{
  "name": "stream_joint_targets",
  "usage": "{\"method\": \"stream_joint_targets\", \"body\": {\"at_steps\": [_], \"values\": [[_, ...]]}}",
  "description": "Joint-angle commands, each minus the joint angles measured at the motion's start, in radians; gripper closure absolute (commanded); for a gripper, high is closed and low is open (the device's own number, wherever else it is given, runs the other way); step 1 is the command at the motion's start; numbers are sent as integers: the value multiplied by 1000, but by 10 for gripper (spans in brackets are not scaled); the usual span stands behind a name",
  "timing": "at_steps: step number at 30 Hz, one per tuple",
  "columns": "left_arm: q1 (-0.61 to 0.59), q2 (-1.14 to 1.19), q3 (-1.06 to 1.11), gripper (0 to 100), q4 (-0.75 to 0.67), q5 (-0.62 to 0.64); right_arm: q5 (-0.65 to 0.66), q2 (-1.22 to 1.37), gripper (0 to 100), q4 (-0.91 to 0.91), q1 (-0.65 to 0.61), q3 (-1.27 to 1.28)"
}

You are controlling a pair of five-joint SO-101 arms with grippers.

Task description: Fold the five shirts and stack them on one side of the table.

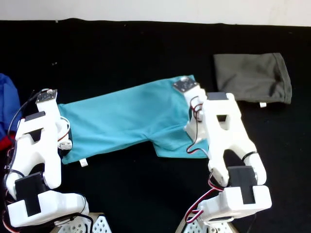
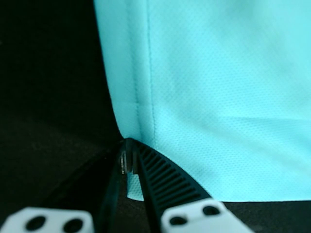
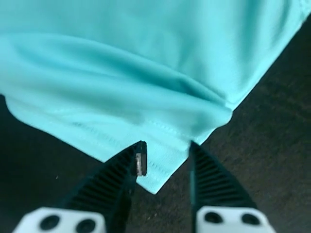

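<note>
Teal, thin and seemingly light and limp, the shirt [image 1: 126,116] lies spread across the middle of the high view, best taken by its stitched hem corners, where the left gripper [image 2: 129,158] pinches one corner and the right gripper [image 3: 166,162] stands open astride another.

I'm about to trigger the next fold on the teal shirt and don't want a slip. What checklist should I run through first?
1. The left gripper is shut on the teal shirt at its corner: ok.
2. The right gripper is shut on the hem: not ok; its jaws are open, with the hem corner between them.
3. The teal shirt lies smooth: not ok; a ridge runs across it near the right gripper.
4. The grey folded shirt is clear of the teal one: ok, it lies apart.
5. The blue cloth at the edge of the table is clear: ok.
</note>
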Motion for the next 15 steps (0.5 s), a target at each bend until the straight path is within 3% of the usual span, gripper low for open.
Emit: {"method": "stream_joint_targets", "body": {"at_steps": [1,15], "values": [[-12,-2,2,992,-26,11,11,2,905,-18,8,1],[-12,-2,1,992,-26,11,11,4,843,-19,8,5]]}}
